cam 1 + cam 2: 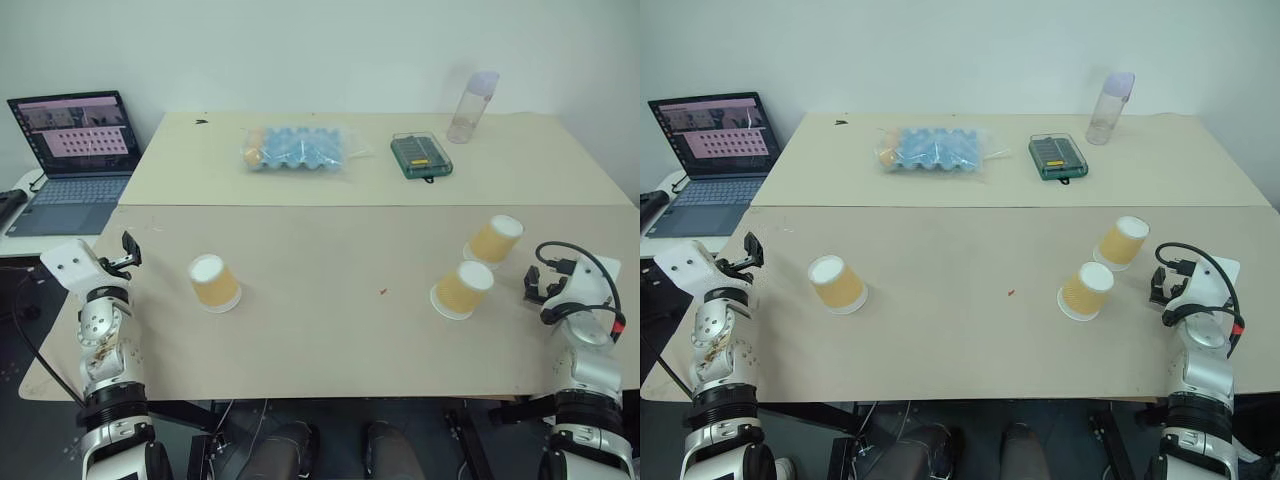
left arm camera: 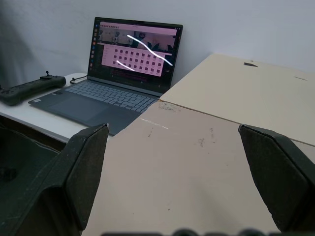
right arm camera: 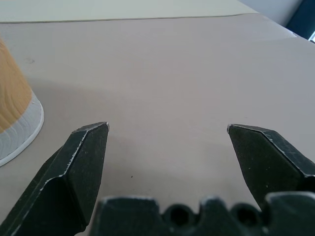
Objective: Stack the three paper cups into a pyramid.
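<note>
I see all three paper cups standing upside down and unstacked on the tan table [image 1: 320, 340]. One cup [image 1: 214, 283] stands alone on my left half; the second cup [image 1: 462, 290] and third cup [image 1: 494, 240] sit near each other on the right, apart, not touching. Left end effector [image 1: 128, 250] hovers at the table's left edge, fingers spread wide, holding nothing. Right end effector [image 1: 538, 285] sits just beside the right pair, fingers likewise spread and empty (wrist view catches one cup's rim [image 3: 17, 130] off to the side). Far side: bottle [image 1: 472, 106], egg tray [image 1: 295, 148], green case [image 1: 421, 156]. Laptop [image 1: 75, 160] beside the table.
</note>
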